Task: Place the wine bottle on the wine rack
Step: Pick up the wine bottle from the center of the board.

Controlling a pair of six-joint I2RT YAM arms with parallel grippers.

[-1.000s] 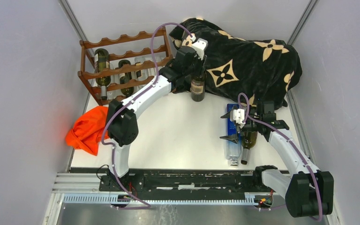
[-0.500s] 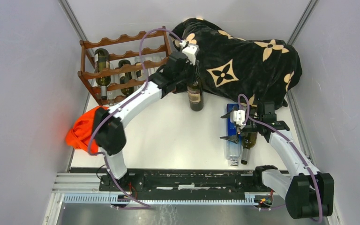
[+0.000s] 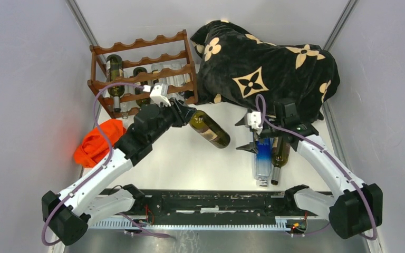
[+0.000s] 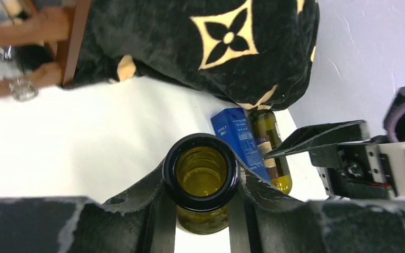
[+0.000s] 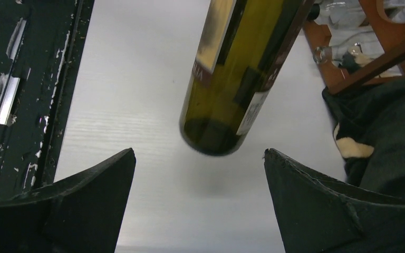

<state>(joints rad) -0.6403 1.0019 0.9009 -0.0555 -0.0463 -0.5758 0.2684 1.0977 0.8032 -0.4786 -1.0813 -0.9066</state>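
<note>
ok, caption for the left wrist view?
Left end effector grips an open green wine bottle by the neck; blue square bottle and second wine bottle lie beyond.

Laboratory robot cell: a white bench (image 3: 190, 158) boxed in by plain grey panels (image 3: 26, 79), with left arm (image 3: 97, 174) and right arm (image 3: 324, 161) bolted to a metal rail (image 3: 216, 223).

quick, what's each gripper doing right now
left gripper: shut on the wine bottle, gripped at its neck.
right gripper: open, holding nothing.
</note>
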